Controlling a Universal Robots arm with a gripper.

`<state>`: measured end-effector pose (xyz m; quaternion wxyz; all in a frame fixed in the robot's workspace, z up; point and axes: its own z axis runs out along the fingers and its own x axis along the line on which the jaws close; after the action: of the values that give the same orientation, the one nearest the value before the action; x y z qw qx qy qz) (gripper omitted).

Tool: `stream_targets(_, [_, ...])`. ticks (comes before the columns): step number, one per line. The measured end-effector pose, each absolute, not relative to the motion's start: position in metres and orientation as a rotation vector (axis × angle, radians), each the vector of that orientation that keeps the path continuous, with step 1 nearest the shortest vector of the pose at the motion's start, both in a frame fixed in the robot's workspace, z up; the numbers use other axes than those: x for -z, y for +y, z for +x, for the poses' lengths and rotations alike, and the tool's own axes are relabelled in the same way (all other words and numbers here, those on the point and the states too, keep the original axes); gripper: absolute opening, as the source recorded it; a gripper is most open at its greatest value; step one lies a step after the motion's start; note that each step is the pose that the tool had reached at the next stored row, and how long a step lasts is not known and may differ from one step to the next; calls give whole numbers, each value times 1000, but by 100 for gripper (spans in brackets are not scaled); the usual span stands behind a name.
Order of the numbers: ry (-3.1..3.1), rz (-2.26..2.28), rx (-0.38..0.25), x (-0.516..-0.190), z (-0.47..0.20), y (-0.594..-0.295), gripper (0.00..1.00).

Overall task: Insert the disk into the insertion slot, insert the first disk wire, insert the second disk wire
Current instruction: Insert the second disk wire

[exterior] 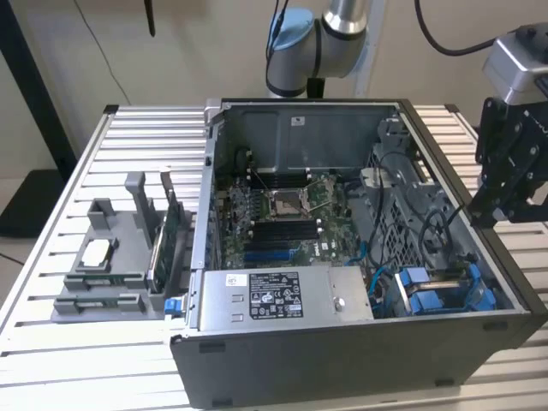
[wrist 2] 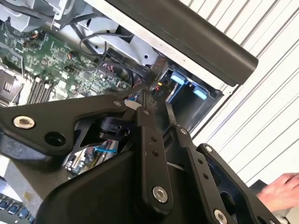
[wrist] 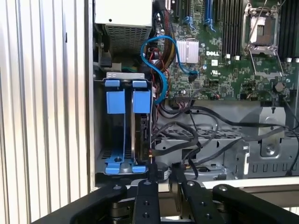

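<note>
**Item: disk** (wrist: pixel 140 133). We list it as a flat slab seen on edge, dark along its side. It is clipped in a bright blue plastic frame with a squared front tab.

**Place.** It stands in the insertion slot (wrist: pixel 125 75), a bay of the grey perforated sheet-metal cage at the case's corner. We judge it seated, since its tab lines up with that of the blue carrier (wrist: pixel 114 100) just beside it and parallel.

**Key relation.** The disk's long axis runs from its blue tab straight towards the gripper (wrist: pixel 163 176), which hangs just off the opposite, rear end of the slot. In the exterior view the gripper (exterior: pixel 482 218) stands above the case wall, to the exterior view's right of the cage.

**Gripper.** Matt black bars, bolted as a linkage. We cannot tell whether it is closed on anything.

**Wires.**
- Black rubbery cables (wrist: pixel 187 140), round and limp, loop between the cage's rear and the green motherboard (wrist: pixel 224 65).
- A glossy blue cable (wrist: pixel 161 60) curls near the tabs.
- We cannot tell which of these serve the disk, or whether any is plugged in.

**Surroundings.** Black steel case (exterior: pixel 342 360) on a slatted aluminium table (exterior: pixel 51 360). A hand (wrist 2: pixel 280 189) shows over the slats.
</note>
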<state>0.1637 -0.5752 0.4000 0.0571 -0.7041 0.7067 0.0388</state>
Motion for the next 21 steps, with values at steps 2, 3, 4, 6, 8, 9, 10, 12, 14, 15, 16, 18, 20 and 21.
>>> stream_targets(2, [2143, -2135, -119, -401, 165, -575, 27])
stream_targets(3, [2144, -2136, -119, -401, 165, -574, 27])
stream_targets(4, [2144, -2136, -119, -401, 166, -574, 27])
stream_targets(6, [2143, -2136, -120, -401, 167, -573, 27])
stream_targets(8, [2143, -2137, -120, -401, 169, -573, 27])
stream_targets(9, [2143, -2137, -120, -401, 170, -572, 27])
stream_targets(10, [2143, -2138, -120, -401, 170, -572, 27])
stream_targets(12, [2142, -2138, -120, -401, 172, -571, 27])
stream_targets(14, [2141, -2139, -120, -401, 172, -570, 27])
stream_targets(15, [2141, -2139, -120, -401, 172, -569, 27])
stream_targets(16, [2141, -2140, -120, -401, 173, -569, 27])
stream_targets(18, [2140, -2140, -121, -399, 174, -569, 27])
stream_targets(20, [2140, -2140, -120, -398, 175, -569, 27])
stream_targets(21, [2140, -2140, -120, -397, 176, -569, 27])
